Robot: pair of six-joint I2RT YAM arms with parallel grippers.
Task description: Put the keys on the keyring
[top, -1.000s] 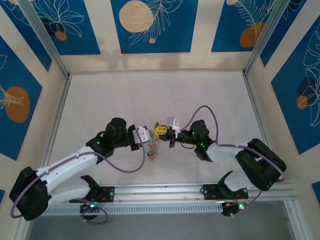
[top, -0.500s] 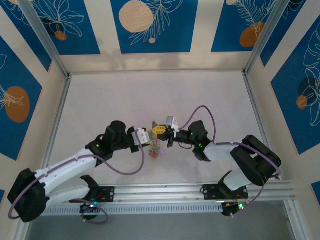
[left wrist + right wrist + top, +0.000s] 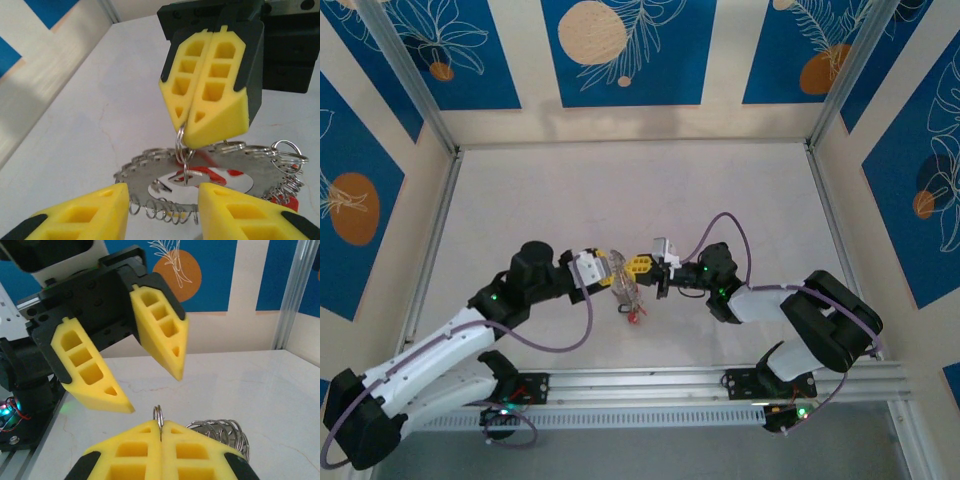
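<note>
**Item 1, nearest:** red key tag [image 3: 638, 315], at 5 o'clock of the keyring and just beside it, over the pale surface [image 3: 720, 190].

**Item 2:** keyring [image 3: 624, 286], a flat grey disc with a hollow centre [image 3: 140, 176]. Its edge is fringed with small wire loops, and more red tags [image 3: 216, 175] lie at it. It hangs from the right claw. It is clear of the surface.

**Item 3:** right claw [image 3: 640, 265], at 1 o'clock of the keyring. Its jaws are pressed together on a small split ring [image 3: 181, 142], which is also seen from its own wrist [image 3: 158, 415].

**Item 4:** left claw [image 3: 608, 266], at 10 o'clock of the keyring. Its jaws stand moderately apart with nothing between them [image 3: 154, 390], and it faces the right claw.
</note>
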